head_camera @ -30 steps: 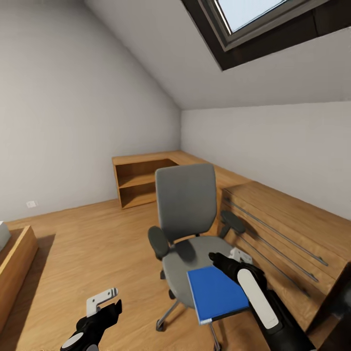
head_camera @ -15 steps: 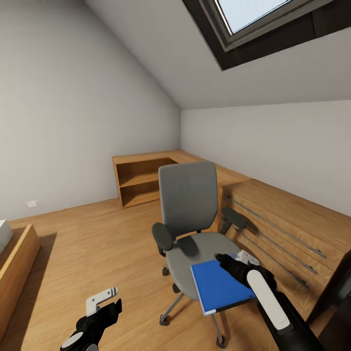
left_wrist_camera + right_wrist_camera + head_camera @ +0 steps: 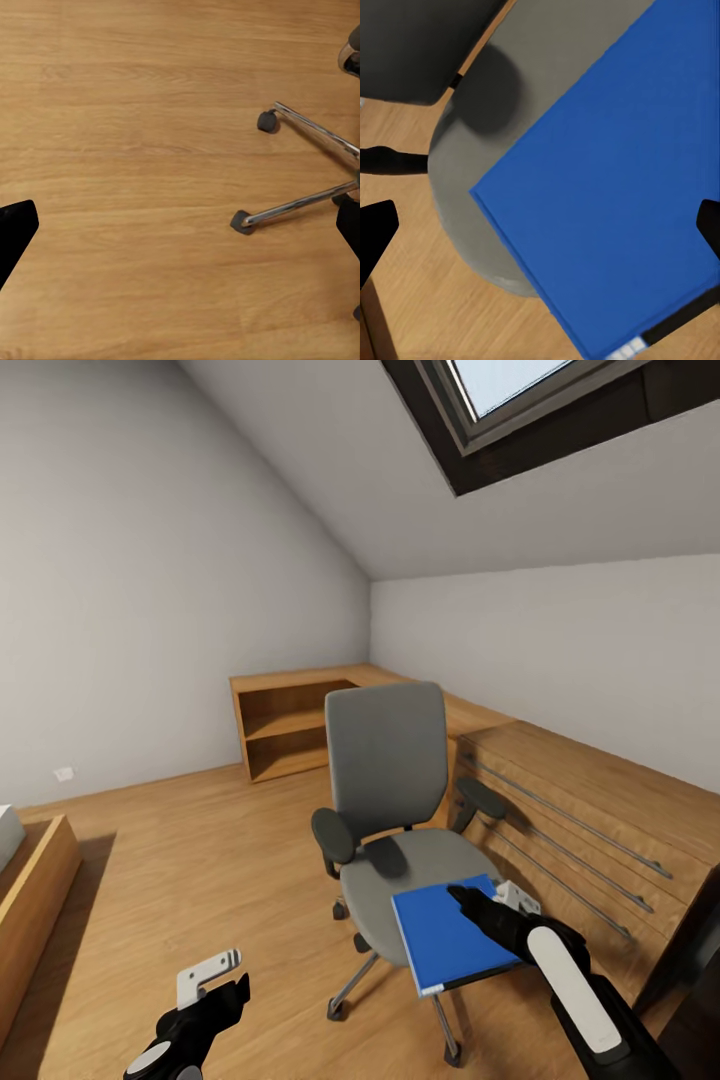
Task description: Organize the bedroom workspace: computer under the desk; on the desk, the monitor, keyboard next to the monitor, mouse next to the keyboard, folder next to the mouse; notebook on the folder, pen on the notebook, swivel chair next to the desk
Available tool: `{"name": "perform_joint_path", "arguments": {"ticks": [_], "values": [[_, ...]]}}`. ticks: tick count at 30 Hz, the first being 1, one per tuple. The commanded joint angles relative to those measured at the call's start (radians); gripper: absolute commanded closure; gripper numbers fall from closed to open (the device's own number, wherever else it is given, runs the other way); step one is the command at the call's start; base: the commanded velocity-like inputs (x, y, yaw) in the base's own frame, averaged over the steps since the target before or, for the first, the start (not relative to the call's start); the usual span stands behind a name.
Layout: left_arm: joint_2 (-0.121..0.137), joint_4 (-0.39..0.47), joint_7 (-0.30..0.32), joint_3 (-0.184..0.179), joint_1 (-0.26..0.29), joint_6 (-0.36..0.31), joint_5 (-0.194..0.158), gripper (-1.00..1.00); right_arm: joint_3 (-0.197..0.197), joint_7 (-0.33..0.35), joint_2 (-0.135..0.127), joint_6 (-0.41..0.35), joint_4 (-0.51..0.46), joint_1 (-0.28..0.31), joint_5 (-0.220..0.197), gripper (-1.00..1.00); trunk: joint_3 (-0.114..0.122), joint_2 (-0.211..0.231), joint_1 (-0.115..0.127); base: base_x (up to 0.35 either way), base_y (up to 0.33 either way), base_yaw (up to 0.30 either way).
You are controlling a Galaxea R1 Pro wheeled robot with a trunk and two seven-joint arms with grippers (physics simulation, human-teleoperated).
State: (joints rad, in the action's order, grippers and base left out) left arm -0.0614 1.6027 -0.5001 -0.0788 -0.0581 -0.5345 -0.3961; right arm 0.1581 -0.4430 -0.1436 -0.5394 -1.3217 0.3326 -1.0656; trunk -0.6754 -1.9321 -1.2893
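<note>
swivel chair (image 3: 392,790): grey matt cloth showing, metal base gleaming | folder (image 3: 447,940): smooth blue cover looking matt | floor (image 3: 190,860): wood planks showing grain, faintly shining

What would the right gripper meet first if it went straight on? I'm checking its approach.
Probably the folder on the chair seat: the right gripper points straight at its blue cover, though the gap is hard to judge.

Both arms black with glossy white oval panels; left gripper (image 3: 215,975) has black fingers beside a white bracket, right gripper (image 3: 505,895) black with white bracket.
</note>
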Motion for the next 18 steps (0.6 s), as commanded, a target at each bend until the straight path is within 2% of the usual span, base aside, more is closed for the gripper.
{"name": "perform_joint_path", "arguments": {"ticks": [1, 6, 18], "values": [[0.0, 0.001, -0.009, -0.002, 0.0, -0.001, -0.01, -1.0, -0.004, -0.005, -0.002, 0.001, -0.002, -0.003, -0.01, -1.0, -0.001, -0.001, 0.0, 0.0, 0.0, 0.0], [0.001, -0.001, -0.008, -0.004, 0.0, -0.001, -0.01, -1.0, -0.028, 0.01, -0.005, 0.001, -0.003, -0.013, -0.011, -1.0, -0.001, -0.001, 0.0, 0.0, 0.0, 0.0], [0.003, -0.002, -0.005, -0.003, 0.0, 0.001, -0.01, -1.0, -0.036, 0.015, -0.005, 0.001, -0.005, -0.016, -0.011, -1.0, -0.001, -0.001, 0.0, -0.009, 0.0, 0.0]]}}
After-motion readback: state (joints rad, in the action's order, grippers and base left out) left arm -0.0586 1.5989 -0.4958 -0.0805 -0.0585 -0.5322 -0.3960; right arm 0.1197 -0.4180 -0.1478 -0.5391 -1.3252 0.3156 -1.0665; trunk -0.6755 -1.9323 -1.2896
